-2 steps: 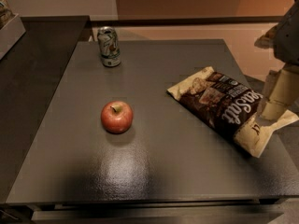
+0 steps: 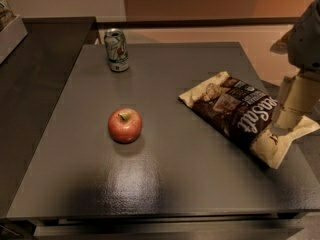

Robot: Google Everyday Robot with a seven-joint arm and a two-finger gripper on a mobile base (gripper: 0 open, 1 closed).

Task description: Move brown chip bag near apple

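Observation:
The brown chip bag (image 2: 245, 115) lies flat on the right side of the dark table (image 2: 170, 189), slanting from back left to front right, with white lettering showing. The red apple (image 2: 125, 125) stands upright left of the table's middle, well apart from the bag. My gripper (image 2: 290, 106) comes in from the right edge of the view and is still well above the bag's cream right end. The arm's dark grey body (image 2: 306, 39) rises above it.
A green-and-silver soda can (image 2: 116, 50) stands at the table's back left. A dark counter (image 2: 30, 84) adjoins the table on the left, with a pale box (image 2: 10, 34) at its far end. An orange-brown floor and wall lie behind.

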